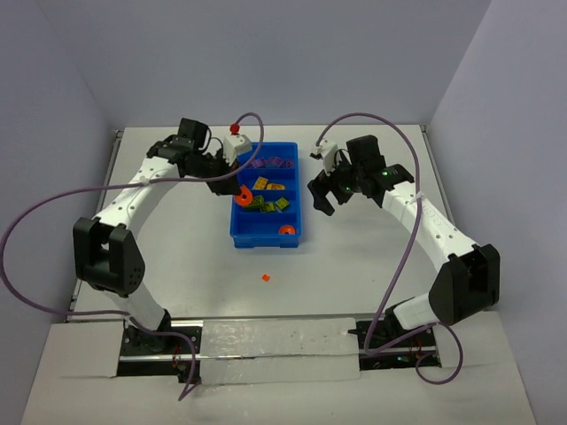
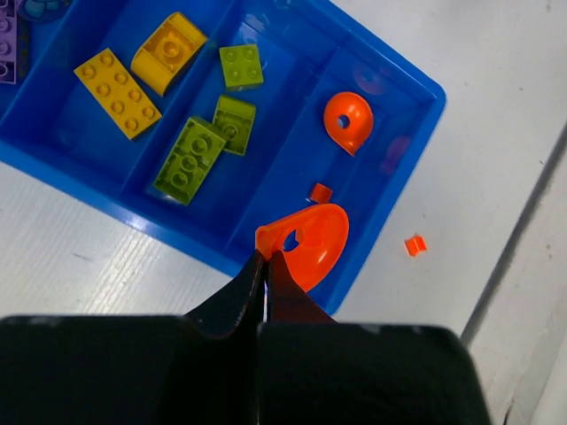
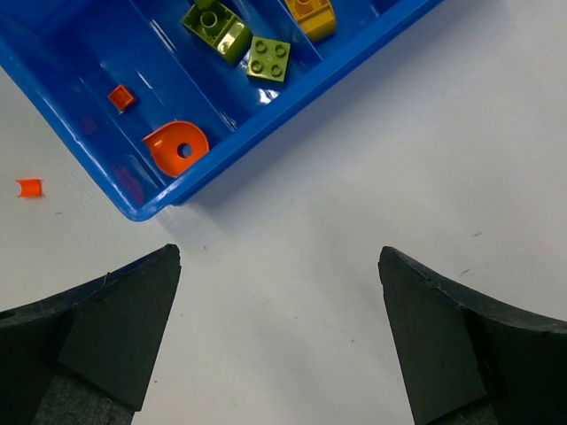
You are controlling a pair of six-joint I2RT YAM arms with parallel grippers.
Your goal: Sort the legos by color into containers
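**Gripper state.** The left gripper (image 2: pixel 266 257) was pressed together on the edge of a round orange piece (image 2: pixel 310 243). It held the piece over the near-left rim of the blue tray (image 1: pixel 266 242), at the compartment with the green legos. It was well above the tray. The right gripper (image 3: pixel 279 257) was spread wide and held nothing. It hung over bare desk (image 1: pixel 354 266) just to the right of the tray.

**Progress.** The tray contents appeared correctly sorted.
- The purple legos (image 1: pixel 270 163) lay in the farthest compartment.
- The yellow legos (image 2: pixel 118 93) were in the next compartment.
- Three green legos (image 2: pixel 190 159) were in the third.
- The nearest compartment held a second round orange piece (image 2: pixel 347 122) and a small orange square (image 2: pixel 320 191).

In my judgement the task was nearly complete, with two items outstanding. The held orange piece had not yet been released into its compartment. A small orange bit (image 1: pixel 264 277) lay on the desk, apart from the tray and toward the arm bases.

**Limits of observation.**
- The purple compartment was cut off at the edge of the left wrist view and absent from the right wrist view.
- From above, the purple pieces were too small to count.
- The left arm covered part of the tray's left side in the top view.
- It could not be told whether any piece lay beneath either arm.
- The shape of the bit on the desk was too small to make out.
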